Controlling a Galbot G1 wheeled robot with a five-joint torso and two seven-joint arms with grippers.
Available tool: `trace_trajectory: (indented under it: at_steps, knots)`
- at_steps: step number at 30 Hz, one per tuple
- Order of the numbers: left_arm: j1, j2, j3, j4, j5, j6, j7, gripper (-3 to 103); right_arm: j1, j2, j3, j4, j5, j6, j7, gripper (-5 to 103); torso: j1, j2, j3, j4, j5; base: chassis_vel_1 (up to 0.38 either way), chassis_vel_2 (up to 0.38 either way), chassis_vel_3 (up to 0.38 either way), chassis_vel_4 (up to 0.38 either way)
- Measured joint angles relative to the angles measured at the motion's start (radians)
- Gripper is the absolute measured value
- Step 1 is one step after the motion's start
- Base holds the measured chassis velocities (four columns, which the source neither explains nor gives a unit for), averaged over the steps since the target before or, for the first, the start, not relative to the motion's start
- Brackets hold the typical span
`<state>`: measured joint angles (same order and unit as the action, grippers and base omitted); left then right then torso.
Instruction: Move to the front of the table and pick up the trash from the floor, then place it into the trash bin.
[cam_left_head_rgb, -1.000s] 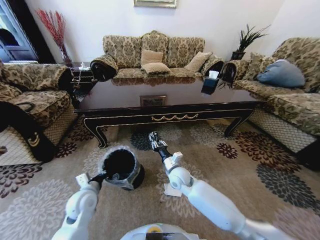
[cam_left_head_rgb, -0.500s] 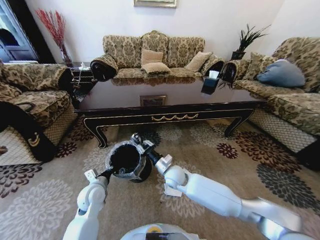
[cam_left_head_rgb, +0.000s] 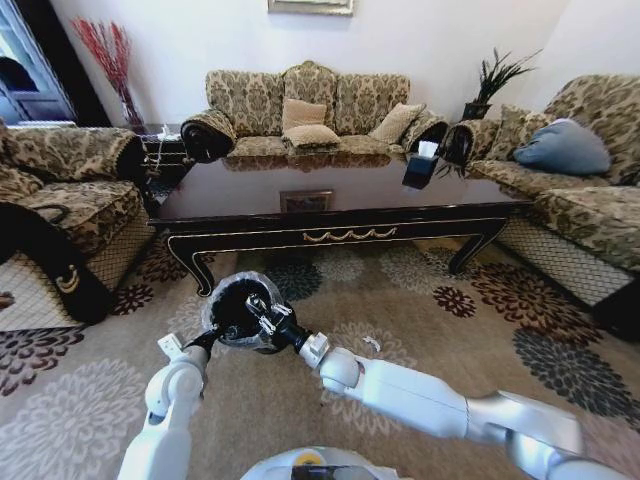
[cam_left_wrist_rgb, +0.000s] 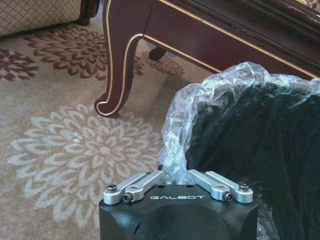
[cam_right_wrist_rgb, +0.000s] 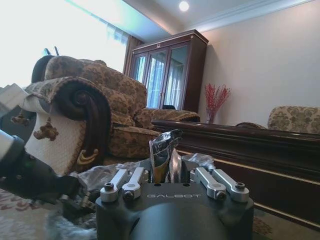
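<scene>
From the head camera I look forward and down across the carpet to the table (cam_left_head_rgb: 335, 205), both arms reaching in from below. My left wrist camera sits close above the floor, facing the trash bin (cam_left_wrist_rgb: 260, 130) and the table's curved leg. The right wrist camera looks level along the table's front edge, sharing bin and table with the others.

Black trash bin (cam_left_head_rgb: 237, 312), crinkly clear liner over rim, tilted off the carpet before the dark glossy coffee table (cam_left_head_rgb: 340, 205). Shiny wrapper (cam_right_wrist_rgb: 164, 150) over its mouth.
</scene>
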<state>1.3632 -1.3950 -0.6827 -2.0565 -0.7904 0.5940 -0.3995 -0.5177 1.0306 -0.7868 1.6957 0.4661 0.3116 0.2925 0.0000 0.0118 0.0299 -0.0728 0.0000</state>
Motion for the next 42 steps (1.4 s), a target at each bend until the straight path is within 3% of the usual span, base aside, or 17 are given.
trace_trajectory:
  at_steps: [3, 7, 9, 10, 13, 15, 17, 19, 25, 29, 31, 32, 34, 35, 36, 38, 42]
  knots:
    - [0.001, 0.005, -0.010, 0.000, -0.001, -0.002, 0.000, 2, 0.001, -0.015, 0.002, 0.004, -0.004, -0.001, 0.004, 38, 0.000, 0.000, 0.000, 0.0000, 0.0000, 0.000, 0.000, 0.000, 0.000]
    - [0.009, 0.012, -0.020, -0.008, -0.007, -0.003, 0.000, 2, 0.002, -0.040, 0.014, 0.010, -0.016, 0.002, 0.005, 61, 0.000, 0.000, 0.000, -0.0001, 0.0000, 0.000, 0.000, 0.000, 0.000]
    - [0.010, 0.013, -0.021, -0.008, -0.007, -0.003, 0.000, 2, 0.001, -0.044, 0.017, 0.011, -0.017, 0.003, 0.005, 61, 0.000, 0.000, 0.000, -0.0001, -0.0001, 0.000, 0.000, 0.000, 0.000]
    - [0.014, 0.015, -0.024, -0.009, -0.007, -0.003, 0.000, 2, -0.002, -0.052, 0.025, 0.016, -0.017, 0.003, 0.005, 72, 0.000, 0.000, 0.000, 0.0000, 0.0000, 0.000, 0.000, 0.000, 0.000]
    - [0.020, 0.017, -0.032, -0.015, -0.008, -0.003, 0.000, 2, -0.005, -0.060, 0.041, 0.018, -0.016, 0.003, 0.005, 78, 0.000, 0.000, 0.000, 0.0000, 0.0000, 0.000, 0.000, 0.000, 0.000]
    - [0.027, 0.019, -0.042, -0.021, -0.009, -0.003, -0.001, 2, -0.011, -0.064, 0.071, 0.015, 0.000, -0.002, 0.006, 83, 0.000, 0.000, 0.000, 0.0000, 0.0001, 0.000, 0.000, 0.000, 0.000]
    - [0.042, 0.027, -0.063, -0.032, -0.009, -0.002, -0.009, 2, -0.027, -0.069, 0.145, -0.005, 0.049, -0.028, 0.011, 97, 0.000, 0.000, 0.000, -0.0001, 0.0000, 0.000, 0.000, 0.000, 0.000]
    - [0.048, 0.031, -0.069, -0.036, -0.009, -0.001, -0.014, 2, -0.033, -0.070, 0.171, -0.011, 0.067, -0.043, 0.017, 97, 0.000, 0.000, 0.000, 0.0000, 0.0001, 0.000, 0.000, 0.000, 0.000]
    - [0.077, 0.062, -0.098, -0.051, -0.016, 0.007, -0.029, 2, -0.097, -0.080, 0.342, -0.063, 0.150, -0.194, 0.106, 100, 0.000, 0.000, 0.000, 0.0004, 0.0004, 0.000, 0.000, 0.000, 0.000]
    - [0.083, 0.087, -0.094, -0.054, -0.028, 0.013, -0.036, 2, -0.217, -0.115, 0.534, -0.132, 0.219, -0.401, 0.138, 100, 0.000, 0.000, 0.000, -0.0002, 0.0001, 0.000, 0.000, 0.000, 0.000]
    - [0.087, 0.090, -0.093, -0.055, -0.028, 0.014, -0.037, 2, -0.245, -0.119, 0.569, -0.149, 0.246, -0.439, 0.136, 100, 0.000, 0.000, 0.000, -0.0003, 0.0001, 0.000, 0.000, 0.000, 0.000]
    - [0.090, 0.092, -0.092, -0.057, -0.028, 0.015, -0.038, 2, -0.266, -0.122, 0.594, -0.164, 0.266, -0.458, 0.121, 100, 0.000, 0.000, 0.000, -0.0003, 0.0002, 0.000, 0.000, 0.000, 0.000]
    - [0.101, 0.091, -0.090, -0.066, -0.025, 0.016, -0.042, 2, -0.312, -0.126, 0.663, -0.225, 0.292, -0.469, 0.001, 100, 0.000, 0.000, 0.000, -0.0003, 0.0003, 0.000, 0.000, 0.000, 0.000]
    - [0.111, 0.086, -0.091, -0.076, -0.021, 0.016, -0.046, 2, -0.334, -0.126, 0.698, -0.276, 0.268, -0.456, -0.095, 100, 0.000, 0.000, 0.000, -0.0002, 0.0002, 0.000, 0.000, 0.000, 0.000]
    - [0.111, 0.086, -0.091, -0.076, -0.021, 0.016, -0.046, 2, -0.334, -0.126, 0.698, -0.276, 0.268, -0.456, -0.095, 100, 0.000, 0.000, 0.000, -0.0002, 0.0002, 0.000, 0.000, 0.000, 0.000]
    - [0.127, 0.079, -0.095, -0.093, -0.013, 0.016, -0.049, 2, -0.363, -0.126, 0.732, -0.336, 0.218, -0.445, -0.216, 100, 0.000, 0.000, 0.000, -0.0002, 0.0003, 0.000, 0.000, 0.000, 0.000]
    - [0.152, 0.070, -0.108, -0.115, 0.000, 0.016, -0.051, 2, -0.381, -0.115, 0.739, -0.414, 0.153, -0.446, -0.278, 100, 0.000, 0.000, 0.000, -0.0003, 0.0000, 0.000, 0.000, 0.000, 0.000]
